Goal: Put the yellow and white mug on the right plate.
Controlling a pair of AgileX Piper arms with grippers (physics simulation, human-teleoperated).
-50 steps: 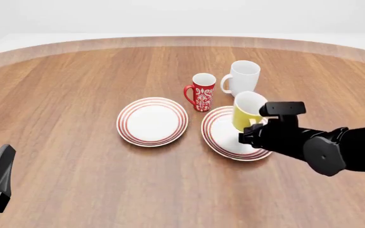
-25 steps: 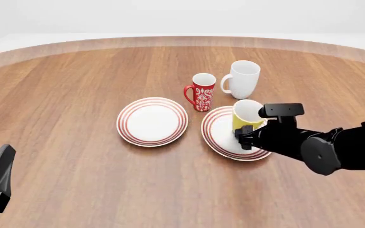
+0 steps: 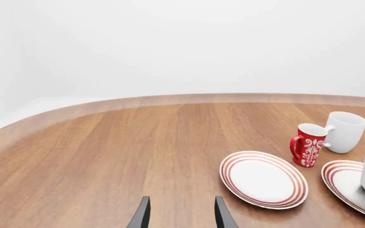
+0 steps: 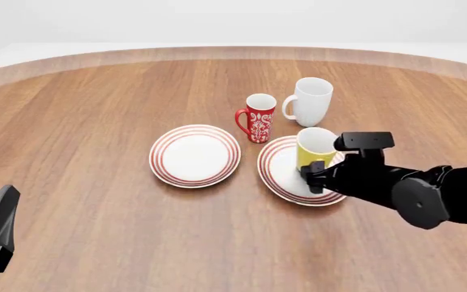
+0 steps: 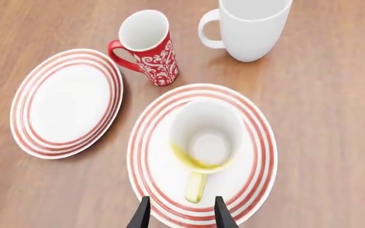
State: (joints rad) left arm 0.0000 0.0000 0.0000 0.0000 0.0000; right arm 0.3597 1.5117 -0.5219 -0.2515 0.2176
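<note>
Desk (image 4: 95, 121) shows satin wood grain; yellow mug (image 5: 206, 135), plates (image 5: 163, 175) and white mug (image 4: 310, 100) appear smooth glazed ceramic.

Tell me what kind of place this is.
Likely a simulated tabletop test scene, not a real room: a bare round wooden table against a blank white backdrop, holding only two red-ringed plates, with the right plate carrying the yellow and white mug, plus two other mugs.

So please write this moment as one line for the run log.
yellow and white mug: upright on right plate | right gripper: open, astride handle | left gripper: open, idle | task: looks done
</note>
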